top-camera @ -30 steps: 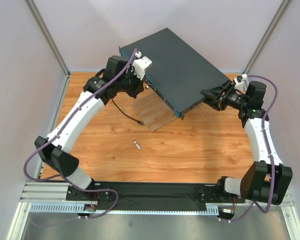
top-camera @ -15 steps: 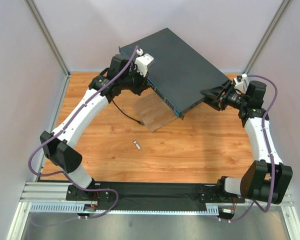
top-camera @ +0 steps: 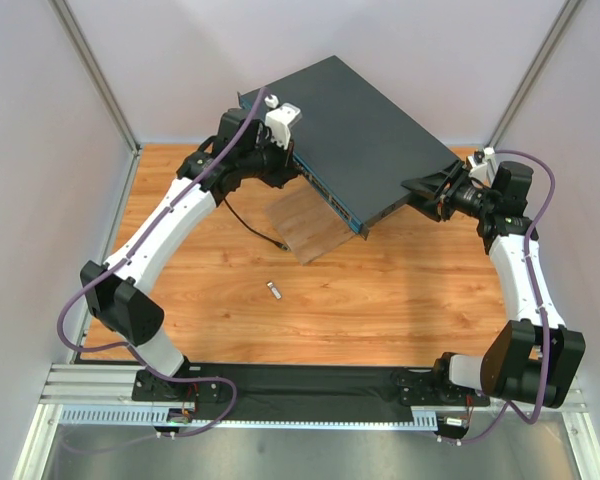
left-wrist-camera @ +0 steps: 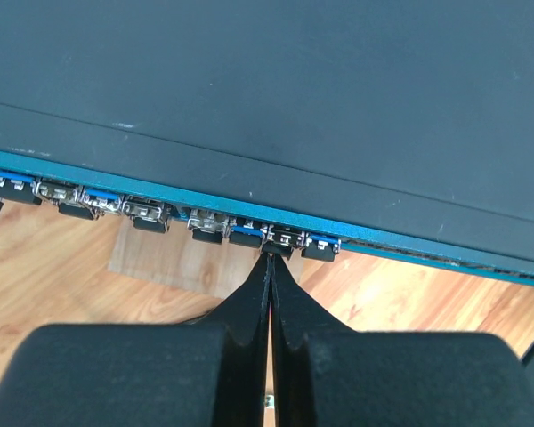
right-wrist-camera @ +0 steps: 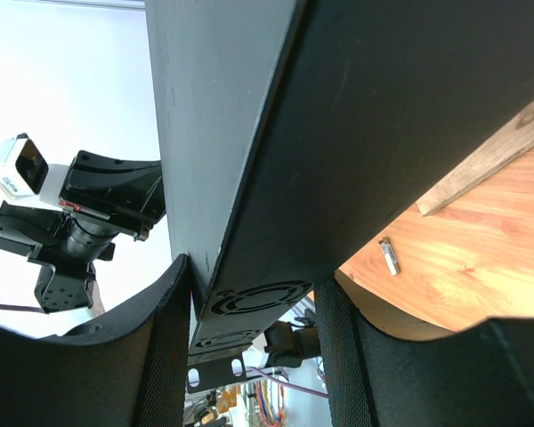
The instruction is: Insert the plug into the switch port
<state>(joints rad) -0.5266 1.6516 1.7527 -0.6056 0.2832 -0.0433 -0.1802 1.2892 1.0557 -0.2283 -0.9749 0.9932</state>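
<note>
Far across the table [top-camera: 400, 290], near its middle, the switch [top-camera: 355, 120] sits skewed: a flat, matte dark-grey box whose teal front edge carries a row of small ports [left-wrist-camera: 151, 213]. My left pincer [left-wrist-camera: 269, 256] is pressed fully together, tips touching one port. My right pincer [right-wrist-camera: 252, 271], half-spread, clamps the switch's right end.

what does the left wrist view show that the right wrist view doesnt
Only the left wrist view: the row of ports on the switch's blue front edge, with the shut left hand's tip at one. Only the right wrist view: the switch's vented end between the right hand's fingers. Both: the switch's dark body, the pale board and the wooden table.
</note>
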